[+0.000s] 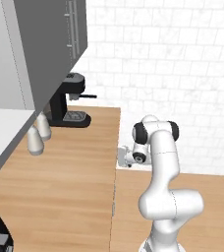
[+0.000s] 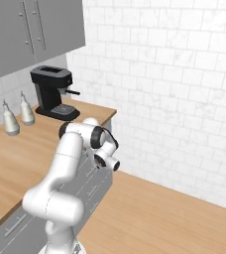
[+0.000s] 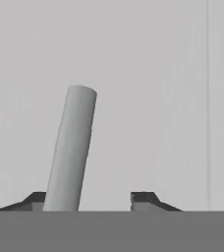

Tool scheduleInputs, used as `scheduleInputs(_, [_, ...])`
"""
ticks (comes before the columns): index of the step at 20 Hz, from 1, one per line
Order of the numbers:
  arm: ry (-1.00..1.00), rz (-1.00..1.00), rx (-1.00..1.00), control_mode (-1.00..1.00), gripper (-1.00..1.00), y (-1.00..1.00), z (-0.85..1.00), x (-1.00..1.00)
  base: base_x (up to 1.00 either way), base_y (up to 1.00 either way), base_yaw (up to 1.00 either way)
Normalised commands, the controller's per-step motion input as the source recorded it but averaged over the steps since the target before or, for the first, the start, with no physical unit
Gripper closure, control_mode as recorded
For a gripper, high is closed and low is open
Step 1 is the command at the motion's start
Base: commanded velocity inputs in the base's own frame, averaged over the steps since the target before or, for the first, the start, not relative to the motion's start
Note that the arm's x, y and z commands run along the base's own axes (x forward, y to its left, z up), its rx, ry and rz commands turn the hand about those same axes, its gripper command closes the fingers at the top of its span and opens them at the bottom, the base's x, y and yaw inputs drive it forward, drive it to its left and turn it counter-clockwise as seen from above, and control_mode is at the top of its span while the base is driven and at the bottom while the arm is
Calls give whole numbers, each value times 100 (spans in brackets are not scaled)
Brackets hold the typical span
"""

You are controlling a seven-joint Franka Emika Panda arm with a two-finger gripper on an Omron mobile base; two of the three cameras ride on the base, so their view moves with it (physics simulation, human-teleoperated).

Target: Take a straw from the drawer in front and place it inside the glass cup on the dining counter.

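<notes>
The left base view looks forward and down from behind the arm (image 1: 163, 167), with the counter (image 1: 60, 177) toward 9 o'clock. The right base view faces the same corner from the other side, sharing the coffee machine (image 2: 53, 92), the tiled wall (image 2: 174, 89) and the arm. The hand view sits very close to a flat grey surface (image 3: 148, 74), a grey bar (image 3: 72, 147) leaning toward 1 o'clock.

Counted here are one black coffee machine (image 1: 69, 101), two pale bottles (image 1: 39, 133) standing beside it on one wood-topped table (image 1: 60, 177), several grey bar handles (image 3: 70, 150), and several grey drawer fronts (image 2: 92, 186) below the table edge.
</notes>
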Motion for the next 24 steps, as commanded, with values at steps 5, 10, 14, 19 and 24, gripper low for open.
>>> scheduleInputs(5, [0, 0, 0, -100, 100, -25, 0, -31, 0, 0, 0])
scheduleInputs(10, [0, 1, 0, -100, 100, -74, 0, -61, 0, 0, 0])
scheduleInputs(14, [0, 1, 0, -100, 100, -98, -1, -64, 0, 0, 0])
scheduleInputs(19, [0, 3, 0, -100, 100, -100, -2, -69, 0, 0, 0])
scheduleInputs(24, [1, 3, 0, -100, 100, -96, -1, -67, 0, 0, 0])
